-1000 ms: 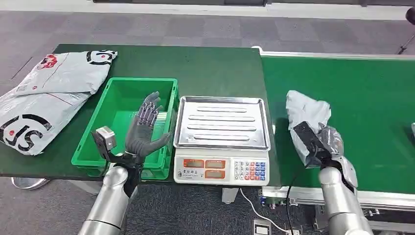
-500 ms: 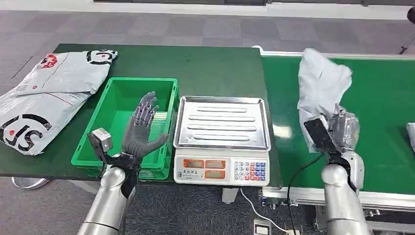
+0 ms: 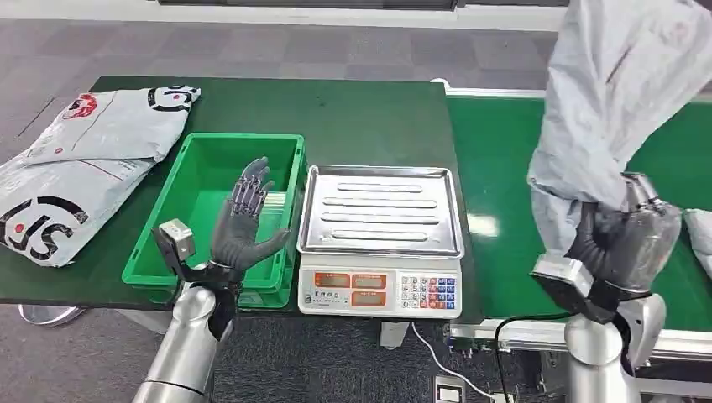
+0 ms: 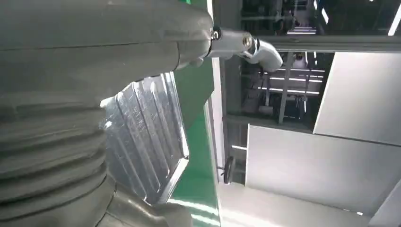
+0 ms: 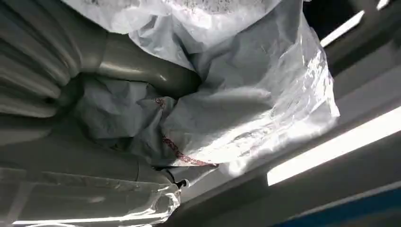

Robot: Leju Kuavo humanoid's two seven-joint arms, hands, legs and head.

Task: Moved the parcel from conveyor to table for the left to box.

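Grey plastic crumples in the robot's right hand, which clutches the parcel by its lower end and holds it upright, high above the green conveyor. From the right wrist, the mailer's wrinkled film bunches around the thumb. The left hand hovers with fingers spread, grasping nothing, over the green bin on the dark green tabletop. A steel-trayed scale sits just beside the bin, between it and the conveyor. Two printed grey mailers lie at the tabletop's left end.
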